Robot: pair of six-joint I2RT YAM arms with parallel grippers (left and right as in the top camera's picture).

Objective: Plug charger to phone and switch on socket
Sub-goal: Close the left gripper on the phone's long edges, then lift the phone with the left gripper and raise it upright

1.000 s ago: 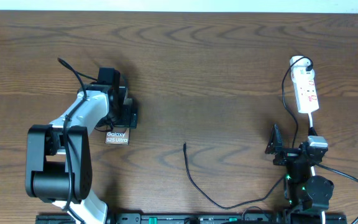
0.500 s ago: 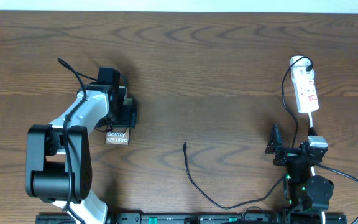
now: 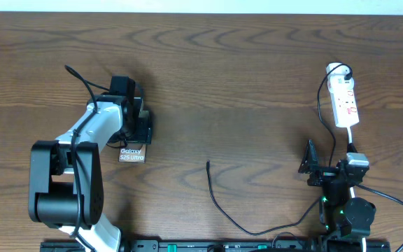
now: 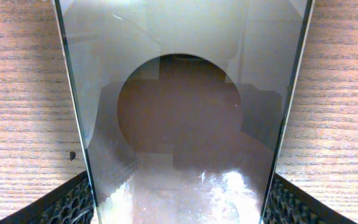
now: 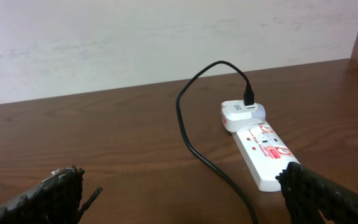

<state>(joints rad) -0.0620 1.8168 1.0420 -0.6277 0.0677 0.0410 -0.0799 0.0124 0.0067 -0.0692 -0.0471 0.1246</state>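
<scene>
The phone (image 3: 132, 155) lies flat on the table at the left with its "Galaxy S25 Ultra" end toward the front. My left gripper (image 3: 137, 130) is over its far part. In the left wrist view the glossy phone (image 4: 179, 93) fills the space between my left gripper's (image 4: 179, 208) fingers, which press on its two long edges. The charger cable (image 3: 219, 203) lies loose, with its tip near the table's middle. It runs right and up to the white socket (image 3: 345, 103). My right gripper (image 3: 329, 168) is open and empty in front of the socket (image 5: 263, 149), with the cable (image 5: 194, 134) between its fingers (image 5: 185, 199).
The cable's far end plugs into a white adapter (image 5: 241, 115) at the socket's far end. A pale wall stands behind the table's back edge. The robot bases are at the front edge.
My left gripper's fingers have drawn in very slightly on the phone. The right arm, cable and socket have not moved.
</scene>
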